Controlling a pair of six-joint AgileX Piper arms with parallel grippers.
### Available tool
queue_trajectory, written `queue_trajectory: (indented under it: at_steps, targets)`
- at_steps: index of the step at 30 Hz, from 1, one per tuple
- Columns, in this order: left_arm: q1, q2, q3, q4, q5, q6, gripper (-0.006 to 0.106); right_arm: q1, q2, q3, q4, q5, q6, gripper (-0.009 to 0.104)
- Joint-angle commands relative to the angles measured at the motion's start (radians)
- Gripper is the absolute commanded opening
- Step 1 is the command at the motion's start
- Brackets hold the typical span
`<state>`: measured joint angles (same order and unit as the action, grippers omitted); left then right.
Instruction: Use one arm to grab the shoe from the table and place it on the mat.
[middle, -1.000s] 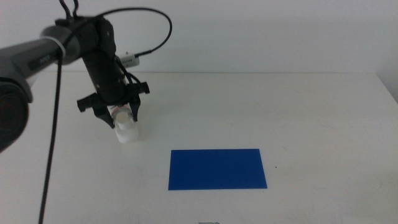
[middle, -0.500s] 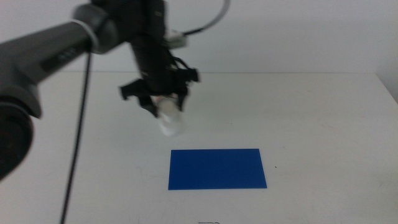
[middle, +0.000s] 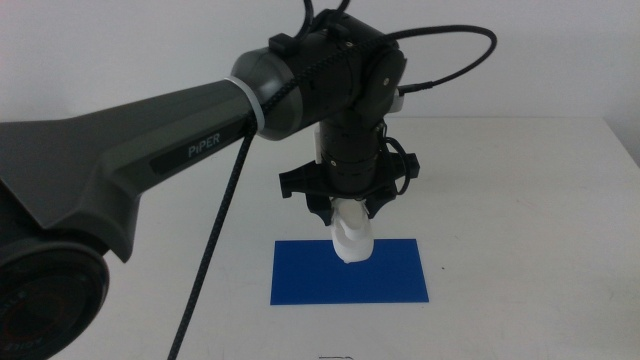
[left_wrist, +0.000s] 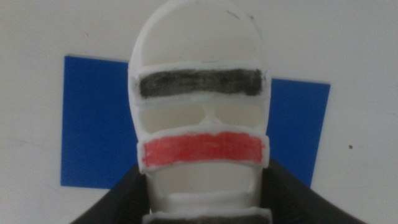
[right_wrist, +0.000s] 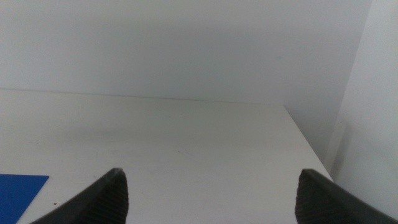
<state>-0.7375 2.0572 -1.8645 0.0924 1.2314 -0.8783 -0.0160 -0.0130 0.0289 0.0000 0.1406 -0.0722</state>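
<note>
The shoe (middle: 351, 236) hangs toe-down in the left gripper (middle: 346, 205), directly over the mat (middle: 395, 280), its toe low against the mat's far edge in the middle view. Whether the toe already touches the mat I cannot tell. In the left wrist view the shoe (left_wrist: 198, 112) fills the centre, its dark strap and red strap crossing it, with the mat (left_wrist: 93, 124) showing blue on both sides of it, so it sits roughly midway along the mat's length. The left gripper (left_wrist: 205, 208) is closed on the shoe's heel end, its dark jaws pressing the white sole from either side.

The step in hand looks like the set-down. To do it well, the arm should lower until the toe meets the mat, then tilt the shoe so the sole lies flat rather than dropping it from its upright hang, which could let it topple or roll off the mat's far edge. Drawing the shoe a little toward the mat's near edge first would leave margin all round. Release only when the sole is supported.

The right gripper (right_wrist: 211, 190) waits away from the mat over the bench (right_wrist: 186, 143), its jaws spread wide and holding nothing.
</note>
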Motion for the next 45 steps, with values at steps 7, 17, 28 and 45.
queue_trajectory:
  at_steps: [7, 17, 28, 45]
  targets:
    - [-0.019, -0.069, -0.028, 0.032, 0.044, -0.023, 0.022, 0.002, -0.019, -0.019, -0.009, -0.076, -0.004, 0.094]
    - [-0.019, -0.059, -0.027, 0.037, 0.043, -0.023, 0.022, 0.002, -0.019, -0.019, -0.009, -0.076, -0.004, 0.094]
    - [-0.017, 0.038, -0.028, -0.029, 0.033, -0.024, 0.022, 0.002, -0.019, -0.019, -0.009, -0.076, -0.004, 0.094]
    - [-0.018, 0.07, -0.028, -0.032, -0.11, -0.849, 0.022, 0.002, -0.019, -0.019, -0.009, -0.076, -0.004, 0.094]
